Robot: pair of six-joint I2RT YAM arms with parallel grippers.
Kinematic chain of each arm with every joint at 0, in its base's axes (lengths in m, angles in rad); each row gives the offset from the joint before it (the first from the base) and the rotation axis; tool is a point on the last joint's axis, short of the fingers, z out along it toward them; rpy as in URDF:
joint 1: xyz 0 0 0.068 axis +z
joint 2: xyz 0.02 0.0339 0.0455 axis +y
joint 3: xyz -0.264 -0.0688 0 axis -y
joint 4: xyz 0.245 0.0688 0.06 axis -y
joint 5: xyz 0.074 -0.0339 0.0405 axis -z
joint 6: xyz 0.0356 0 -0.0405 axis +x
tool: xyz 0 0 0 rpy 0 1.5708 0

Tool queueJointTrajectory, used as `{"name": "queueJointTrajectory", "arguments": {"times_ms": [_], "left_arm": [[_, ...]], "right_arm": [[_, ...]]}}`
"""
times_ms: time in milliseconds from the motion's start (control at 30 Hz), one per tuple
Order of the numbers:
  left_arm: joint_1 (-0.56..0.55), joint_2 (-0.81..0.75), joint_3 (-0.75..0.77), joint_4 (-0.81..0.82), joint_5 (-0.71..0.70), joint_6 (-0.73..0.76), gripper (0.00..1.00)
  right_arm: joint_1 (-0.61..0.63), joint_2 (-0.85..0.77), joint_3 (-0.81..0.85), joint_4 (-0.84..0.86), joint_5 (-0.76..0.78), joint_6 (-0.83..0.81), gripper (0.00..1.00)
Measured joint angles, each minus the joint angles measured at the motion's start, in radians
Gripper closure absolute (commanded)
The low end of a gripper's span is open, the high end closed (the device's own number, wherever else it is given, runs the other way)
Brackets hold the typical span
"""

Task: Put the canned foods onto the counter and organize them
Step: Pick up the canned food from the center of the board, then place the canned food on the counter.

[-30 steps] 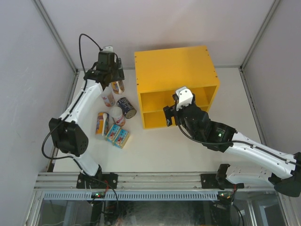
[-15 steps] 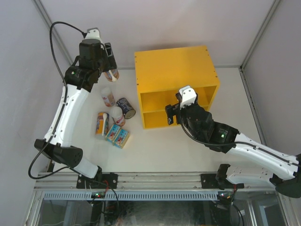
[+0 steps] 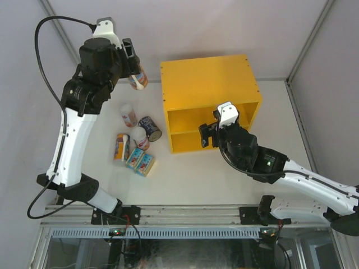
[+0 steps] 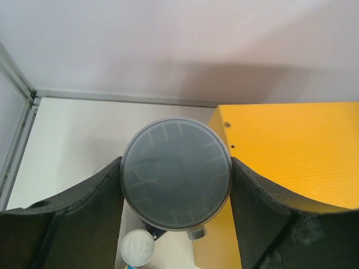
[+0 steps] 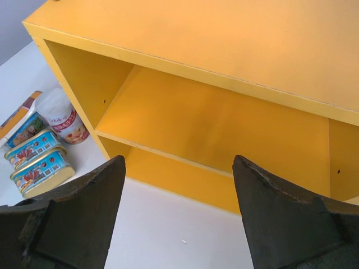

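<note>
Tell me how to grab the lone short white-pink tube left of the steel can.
Take the short white-pink tube around its round body below the white lid, coming down from above: it seems upright, lid up, with free space all round.

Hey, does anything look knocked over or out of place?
Yes: one tall orange tube lies on its side beside the two flat tins, left of the yellow box. Nothing looks spilled or damaged.

"What encloses the scene?"
"Pale grey matte wall panels (image 3: 196, 28) at the top and both sides, joined by slim aluminium corner posts (image 3: 61, 33)."
"And below?"
"A flat white tabletop (image 3: 190, 179), evenly lit; a ribbed aluminium rail (image 3: 185, 213) lines the bottom edge."
</note>
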Motion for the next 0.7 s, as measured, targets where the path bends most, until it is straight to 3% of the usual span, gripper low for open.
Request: {"name": "queueJointTrajectory", "arguments": {"times_ms": [267, 700], "left_arm": [[-0.054, 0.006, 0.143, -0.008, 0.019, 0.043, 1.0], [-0.14, 0.052, 0.148, 0.032, 0.129, 0.101, 1.0]], "right_arm": [[0.011, -0.02, 0.0, 0.01, 0.021, -0.005, 0.23], [0.022, -0.058, 0.0, 0.048, 0.055, -0.05, 0.23]]}}
